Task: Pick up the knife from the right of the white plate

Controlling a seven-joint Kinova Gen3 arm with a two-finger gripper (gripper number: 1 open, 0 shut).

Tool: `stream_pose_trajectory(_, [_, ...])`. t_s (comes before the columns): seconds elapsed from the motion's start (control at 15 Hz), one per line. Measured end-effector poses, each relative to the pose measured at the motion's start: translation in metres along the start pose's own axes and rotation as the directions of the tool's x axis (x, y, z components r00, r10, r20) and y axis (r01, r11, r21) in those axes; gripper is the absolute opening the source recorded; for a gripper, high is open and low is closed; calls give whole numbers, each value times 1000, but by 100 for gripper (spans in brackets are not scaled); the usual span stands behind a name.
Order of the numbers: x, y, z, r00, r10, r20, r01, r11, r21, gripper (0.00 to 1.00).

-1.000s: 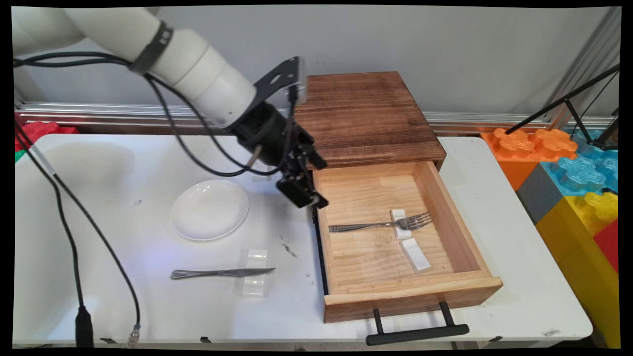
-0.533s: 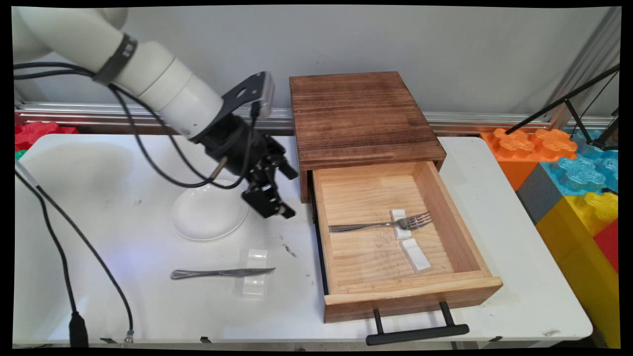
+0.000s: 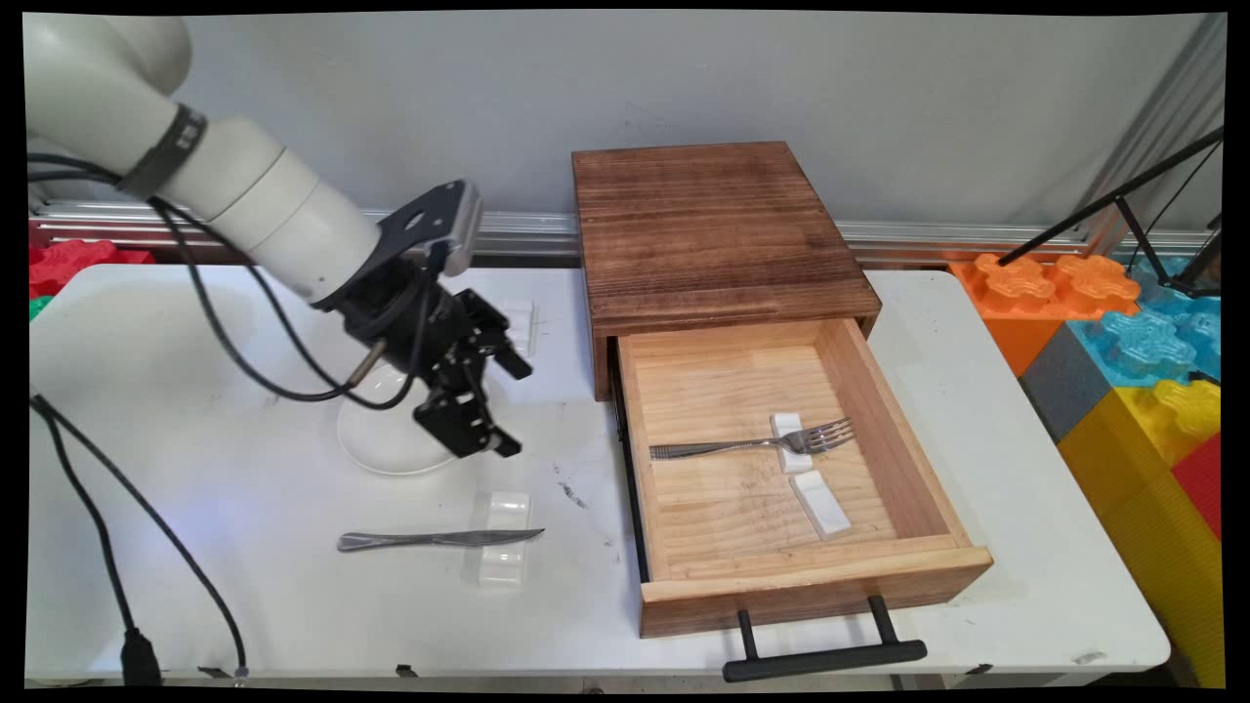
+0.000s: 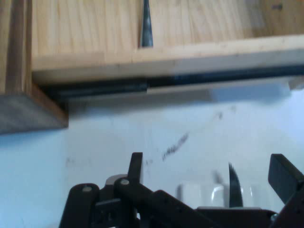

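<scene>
The black two-finger tool (image 3: 488, 430) hangs with fingers spread (holding nothing) over the right edge of the round white plate (image 3: 386, 444). A steel table knife (image 3: 435, 538) lies on a clear rest (image 3: 505, 539) just nearer on the white tabletop (image 3: 293, 605); the pulled-out pale wooden drawer (image 3: 811, 576) holds a steel fork (image 3: 752, 444).

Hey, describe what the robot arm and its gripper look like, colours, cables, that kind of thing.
The arm is made of rounded white segments with a dark band around one joint. A black bracket carrying a small grey camera sits at the wrist. The gripper is black, with exposed linkage bars and two fingers. Black cables loop from the arm down toward the table's near edge.
</scene>
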Motion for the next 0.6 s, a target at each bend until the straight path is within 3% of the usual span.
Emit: stream_pose_trajectory(0.6, [-39, 8, 0, 998, -26, 50, 25, 1000, 9, 100])
